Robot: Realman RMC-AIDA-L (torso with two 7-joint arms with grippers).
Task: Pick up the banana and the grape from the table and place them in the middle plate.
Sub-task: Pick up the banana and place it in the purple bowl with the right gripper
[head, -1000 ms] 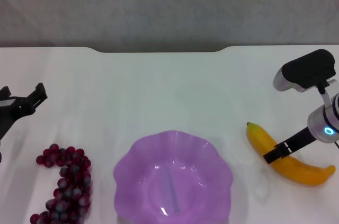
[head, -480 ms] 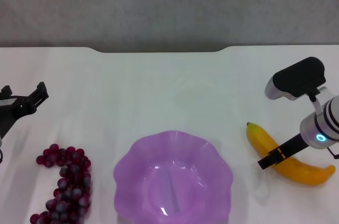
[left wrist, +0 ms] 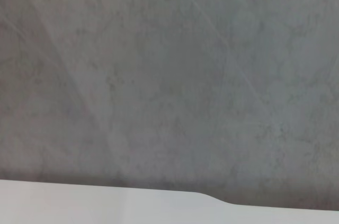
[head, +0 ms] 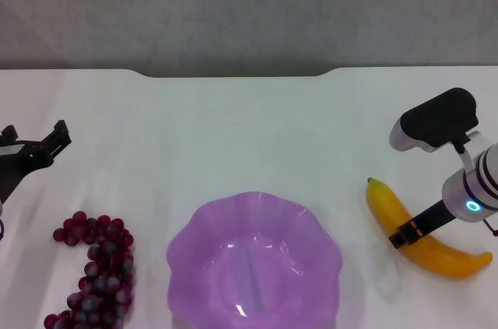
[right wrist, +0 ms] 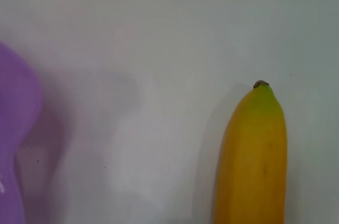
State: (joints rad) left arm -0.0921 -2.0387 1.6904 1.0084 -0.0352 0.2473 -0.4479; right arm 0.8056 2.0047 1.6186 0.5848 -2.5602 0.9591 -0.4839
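Note:
The yellow banana (head: 436, 251) lies on the white table (head: 233, 134) at the right; its green tip also shows in the right wrist view (right wrist: 254, 150). My right gripper (head: 405, 234) is down at the banana's middle, with a dark part lying across it. The bunch of dark red grapes (head: 97, 271) lies at the front left. The purple scalloped plate (head: 187, 239) stands empty at the front middle; its edge shows in the right wrist view (right wrist: 16, 102). My left gripper (head: 35, 146) is open and empty at the left, beyond the grapes.
The table's notched far edge (head: 233, 74) meets a grey wall. The left wrist view shows only that wall and the table's far edge (left wrist: 79, 203).
My right gripper has come down and shifted at the banana's middle. The banana has slid slightly to the right. The left arm has barely moved.

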